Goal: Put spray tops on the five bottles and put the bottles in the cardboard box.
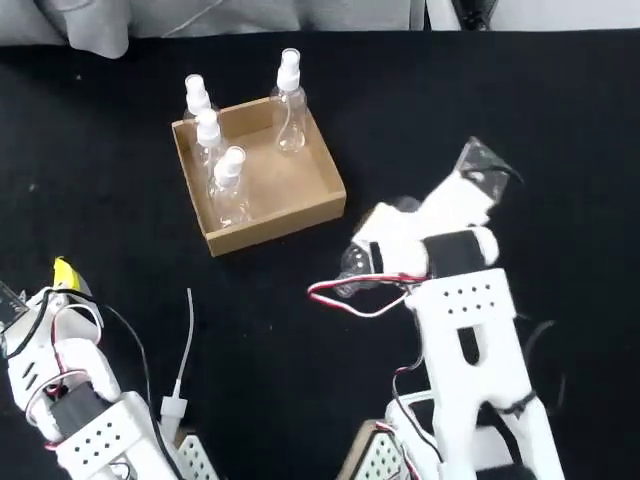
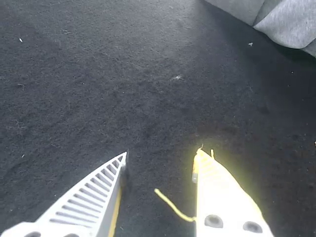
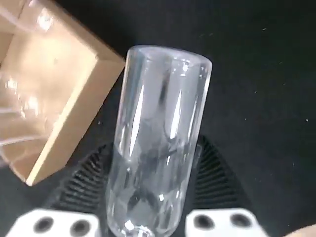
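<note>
Clear plastic sits between the black fingers of your right gripper point(image 3: 155, 148). This is the fifth bottle point(image 3: 163, 123), and the jaws are closed on both sides of its body. No spray top shows on it, and I can't tell which end faces the camera.

In the high view that gripper is a little right of centre. It hangs over the black cloth point(image 1: 520, 110), just off the lower right corner of the cardboard box point(image 1: 275, 225) and not over it. Holding the bottle outside the box makes sense, since I judge it has to be capped before it goes in.

Four capped bottles point(image 1: 229, 185) stand grouped in the upper left of the frame. Three are plainly inside the box walls. The one at the far left corner could be inside or just behind the rim; I can't say which.

The last spray top point(image 1: 174, 405) lies on the cloth at lower left, with its thin dip tube point(image 1: 188, 330) pointing up the frame. It is well apart from the held bottle.

Your left gripper point(image 2: 162, 157) is at the lower left edge, beside that top. Its white and yellow fingers are partly open with only cloth between them. I judge it is the hand to fetch the top. The tube looks springy, so pinch the head and not the tube.
</note>
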Motion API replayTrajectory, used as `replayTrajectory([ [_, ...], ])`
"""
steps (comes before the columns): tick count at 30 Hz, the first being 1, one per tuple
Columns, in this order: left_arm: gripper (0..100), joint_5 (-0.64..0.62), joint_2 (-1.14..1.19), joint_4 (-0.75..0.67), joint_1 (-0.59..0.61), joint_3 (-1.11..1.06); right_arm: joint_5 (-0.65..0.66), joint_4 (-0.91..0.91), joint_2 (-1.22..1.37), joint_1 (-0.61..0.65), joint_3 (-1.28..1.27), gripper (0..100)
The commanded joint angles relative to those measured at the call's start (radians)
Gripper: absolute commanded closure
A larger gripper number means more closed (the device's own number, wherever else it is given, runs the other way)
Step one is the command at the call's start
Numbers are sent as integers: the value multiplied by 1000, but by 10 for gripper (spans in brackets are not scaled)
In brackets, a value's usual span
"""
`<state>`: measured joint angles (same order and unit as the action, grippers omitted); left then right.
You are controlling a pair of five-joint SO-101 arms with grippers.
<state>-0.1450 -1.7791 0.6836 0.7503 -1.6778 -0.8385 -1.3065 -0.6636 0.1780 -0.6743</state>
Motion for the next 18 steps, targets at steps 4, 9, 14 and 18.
replayTrajectory([
  [4,797,-5,-12,3,-2,-24,-26,104,-38,-101,-82,949],
  [9,797,-5,-12,3,-2,-24,-25,172,-38,-115,-180,949],
  [14,797,-5,-12,3,-2,-24,-20,226,-38,-115,-243,949],
  [18,797,-5,-12,3,-2,-24,-17,230,-38,-115,-246,945],
])
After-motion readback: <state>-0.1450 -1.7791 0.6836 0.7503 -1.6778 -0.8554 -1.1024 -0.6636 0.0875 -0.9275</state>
